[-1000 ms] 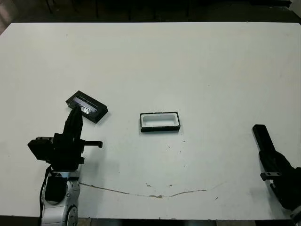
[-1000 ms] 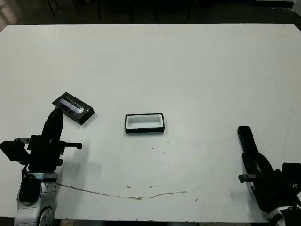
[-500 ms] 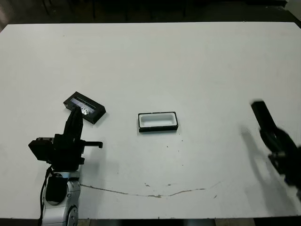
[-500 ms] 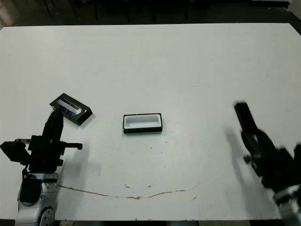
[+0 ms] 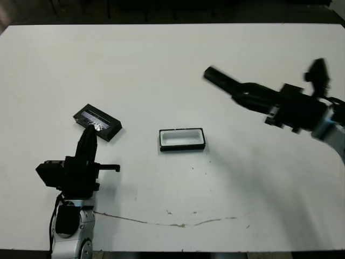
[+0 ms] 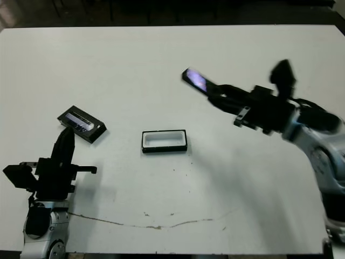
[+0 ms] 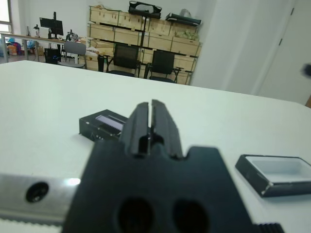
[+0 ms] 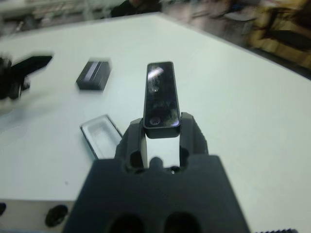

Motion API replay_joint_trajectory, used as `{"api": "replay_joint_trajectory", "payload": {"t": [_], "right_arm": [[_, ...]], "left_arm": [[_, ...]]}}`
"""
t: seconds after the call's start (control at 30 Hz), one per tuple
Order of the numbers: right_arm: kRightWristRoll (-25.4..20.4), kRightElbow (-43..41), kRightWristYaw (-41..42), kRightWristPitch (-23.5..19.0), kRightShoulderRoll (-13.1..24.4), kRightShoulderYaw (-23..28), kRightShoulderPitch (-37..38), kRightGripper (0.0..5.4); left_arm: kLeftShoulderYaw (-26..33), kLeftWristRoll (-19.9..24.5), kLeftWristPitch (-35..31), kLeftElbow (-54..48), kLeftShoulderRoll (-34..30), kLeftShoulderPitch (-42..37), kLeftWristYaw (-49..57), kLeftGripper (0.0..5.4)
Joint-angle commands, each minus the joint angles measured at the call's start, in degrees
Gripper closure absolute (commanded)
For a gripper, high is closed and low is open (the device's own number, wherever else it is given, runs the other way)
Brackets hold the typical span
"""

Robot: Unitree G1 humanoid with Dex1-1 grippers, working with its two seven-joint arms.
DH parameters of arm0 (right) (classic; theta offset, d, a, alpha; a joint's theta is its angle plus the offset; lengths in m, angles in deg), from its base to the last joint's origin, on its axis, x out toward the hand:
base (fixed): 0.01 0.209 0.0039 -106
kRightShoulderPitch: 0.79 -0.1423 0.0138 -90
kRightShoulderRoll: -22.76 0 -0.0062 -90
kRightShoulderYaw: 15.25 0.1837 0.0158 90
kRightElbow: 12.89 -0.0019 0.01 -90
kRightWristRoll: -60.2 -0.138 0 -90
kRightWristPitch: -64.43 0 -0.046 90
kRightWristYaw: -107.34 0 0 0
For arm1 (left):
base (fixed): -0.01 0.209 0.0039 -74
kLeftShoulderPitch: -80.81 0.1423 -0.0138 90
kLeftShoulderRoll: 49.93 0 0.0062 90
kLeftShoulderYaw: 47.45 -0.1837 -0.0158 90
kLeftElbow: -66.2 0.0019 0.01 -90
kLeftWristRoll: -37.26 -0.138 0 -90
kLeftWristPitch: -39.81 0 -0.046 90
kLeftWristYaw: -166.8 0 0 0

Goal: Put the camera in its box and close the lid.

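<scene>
White counter (image 5: 161, 70) carries everything. Right arm (image 6: 302, 121) reaches in from 3 o'clock, raised over the counter, motion-blurred in the head views. Left arm (image 5: 73, 178) sits at 8 o'clock, low by the near edge, pointing toward 12. Right gripper (image 8: 163, 127): fingers (image 8: 190, 133) clamped on the camera (image 8: 161, 93), gripping one end so most of it sticks out past the tips; glossy face up, purple-blue sheen visible in the right eye view. Camera is in the air, up and toward 1 o'clock from the box, well apart from it. Left gripper (image 7: 151, 112): fingers (image 7: 165, 124) pressed together, holding nothing, tips just short of the lid. Lid (image 5: 97, 122) lies flat at 9 o'clock from the box, turned at an angle to the counter edge, silvery label strip up. Box (image 5: 182, 139) sits near counter centre, open, white lining showing, nothing in it, long side parallel to the near edge. Thin brown crack line (image 5: 178, 223) runs across the counter at 6 o'clock from the box.
</scene>
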Motion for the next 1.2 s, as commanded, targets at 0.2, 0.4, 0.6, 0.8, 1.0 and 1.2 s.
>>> {"api": "replay_joint_trajectory", "payload": {"t": [0.2,0.4,0.6,0.8,1.0,1.2], "right_arm": [[11.35,14.2,18.25,4.5,-2.58,-11.13,-12.29,5.03],[13.88,18.6,26.27,4.78,-3.9,-13.36,-14.93,5.04],[16.29,19.73,31.02,4.46,-4.11,-14.53,-16.1,5.04],[16.58,20.59,33.55,4.85,-4.3,-13.73,-15.73,5.04],[18.31,20.56,33.34,5.64,-4.36,-14.0,-15.28,5.04],[19.77,20.86,32.28,6.57,-4.94,-14.2,-14.82,5.04]], "left_arm": [[0.0,-0.67,-0.35,1.28,-0.22,0.6,0.54,5.4],[-0.1,-1.24,0.51,1.83,-0.15,0.45,0.88,5.4],[-0.6,-1.61,-0.07,1.68,-0.06,0.26,1.18,5.4],[-0.85,-2.14,-0.05,1.77,-0.11,0.03,1.55,5.4],[-1.0,-1.95,-0.74,1.13,0.03,0.22,1.93,5.4],[-0.98,-2.03,-0.5,1.3,-0.12,0.22,1.8,5.4]]}}
